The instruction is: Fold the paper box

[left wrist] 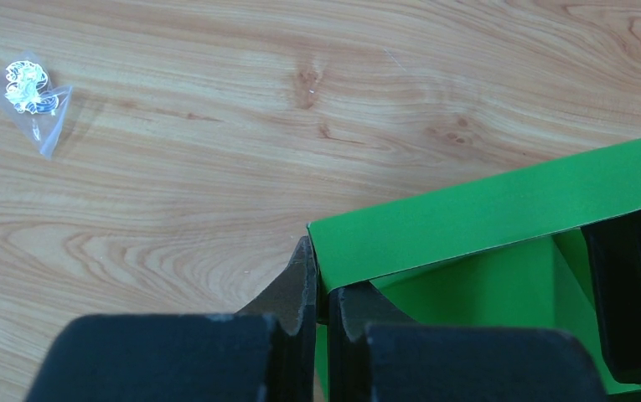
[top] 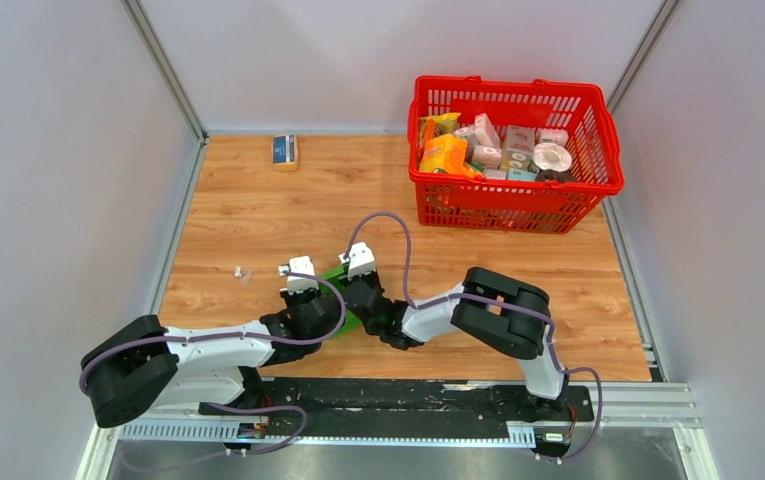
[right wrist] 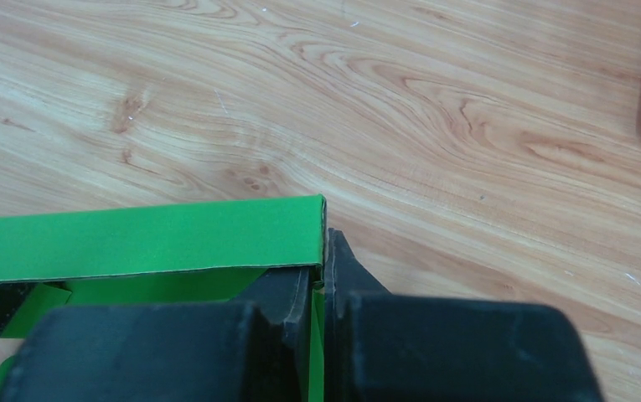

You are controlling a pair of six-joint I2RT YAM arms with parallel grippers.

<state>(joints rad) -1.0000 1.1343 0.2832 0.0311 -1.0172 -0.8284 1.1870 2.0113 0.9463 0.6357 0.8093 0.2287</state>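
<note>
From high above the near edge, the top camera looks steeply down over the whole pale wooden tabletop (top: 258,220). Each wrist camera sits close over its own black fingers (left wrist: 296,289), facing the boards, and both share the bright green thin cardboard box (left wrist: 484,209).

Both arms lay stretched low and inward, wrists close together; the left claw (left wrist: 317,289) and right claw (right wrist: 323,276) each pinched closed on the paper box (left wrist: 484,213).

Paper box (top: 335,272) mostly hidden in the top view, cut off in both wrist views.
</note>
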